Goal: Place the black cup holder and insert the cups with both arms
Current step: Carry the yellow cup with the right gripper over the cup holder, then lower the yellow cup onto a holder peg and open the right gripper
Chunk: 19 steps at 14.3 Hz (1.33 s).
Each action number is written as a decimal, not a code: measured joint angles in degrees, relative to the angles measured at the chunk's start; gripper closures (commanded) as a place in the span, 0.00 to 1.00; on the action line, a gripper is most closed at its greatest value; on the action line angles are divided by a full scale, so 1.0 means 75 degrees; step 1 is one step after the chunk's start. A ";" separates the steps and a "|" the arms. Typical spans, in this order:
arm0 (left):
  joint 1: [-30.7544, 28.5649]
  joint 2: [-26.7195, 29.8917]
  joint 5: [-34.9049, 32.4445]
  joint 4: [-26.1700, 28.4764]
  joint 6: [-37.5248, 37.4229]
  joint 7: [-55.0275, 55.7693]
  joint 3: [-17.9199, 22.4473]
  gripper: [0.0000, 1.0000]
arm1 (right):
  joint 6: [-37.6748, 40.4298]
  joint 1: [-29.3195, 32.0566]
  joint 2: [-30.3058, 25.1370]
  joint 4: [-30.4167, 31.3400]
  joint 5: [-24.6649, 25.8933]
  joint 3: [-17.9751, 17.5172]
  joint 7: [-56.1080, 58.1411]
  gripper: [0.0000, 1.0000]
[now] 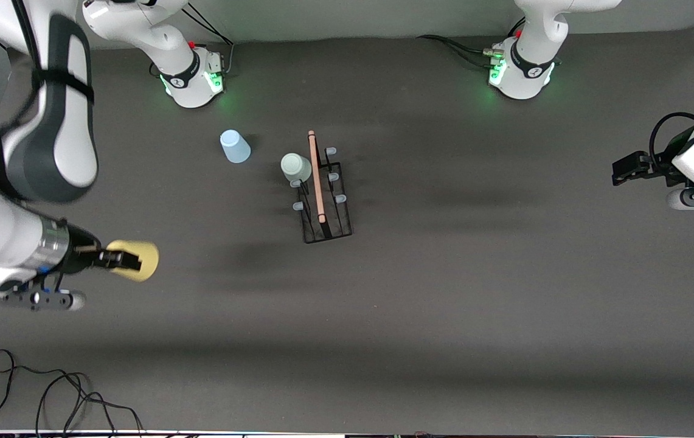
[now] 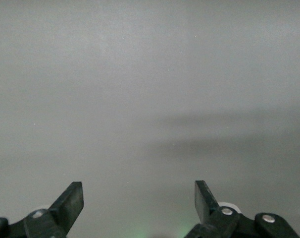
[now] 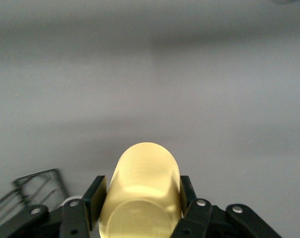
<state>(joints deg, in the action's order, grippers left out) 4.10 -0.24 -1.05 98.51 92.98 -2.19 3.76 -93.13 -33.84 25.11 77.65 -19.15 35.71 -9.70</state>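
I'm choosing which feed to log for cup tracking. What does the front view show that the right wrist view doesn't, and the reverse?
Only the front view shows the light blue cup standing on the table, the pale green cup on a peg of the black cup holder, and the left claw, waiting at its end of the table. Only the right wrist view shows, close up, one finger pressed against each side of the yellow cup. Both show the right claw gripping the yellow cup above the table, and the black cup holder.

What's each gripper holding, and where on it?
Right gripper: yellow cup, clamped across its side walls. Left gripper: open, holding nothing.
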 measured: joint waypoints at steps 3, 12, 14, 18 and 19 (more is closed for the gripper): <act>0.0000 0.0000 0.0000 0.0000 0.0000 0.0000 0.0005 0.00 | 0.0269 -0.1173 -0.0250 0.0021 0.0000 -0.0035 -0.3055 0.88; 0.0002 0.0000 0.0000 0.0000 0.0000 0.0000 0.0007 0.00 | -0.1276 -0.3663 -0.0036 0.1122 0.0019 -0.0097 -0.7855 0.90; 0.0002 0.0000 0.0000 0.0000 0.0000 0.0000 0.0007 0.00 | -0.1715 -0.3744 -0.0034 0.1690 0.0019 -0.0096 -0.7855 0.90; 0.0003 0.0000 0.0000 -0.0001 0.0000 -0.0001 0.0007 0.00 | -0.2505 -0.3984 -0.0036 0.2455 0.0019 -0.0092 -0.7855 0.90; 0.0003 0.0000 0.0000 -0.0001 0.0000 -0.0001 0.0007 0.00 | -0.2717 -0.4038 -0.0036 0.2619 0.0019 -0.0092 -0.7855 0.90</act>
<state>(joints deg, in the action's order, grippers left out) 4.12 -0.24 -1.05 98.51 92.98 -2.20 3.82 -113.51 -64.12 24.84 97.29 -19.01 35.02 -68.61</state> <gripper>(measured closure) 0.000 0.352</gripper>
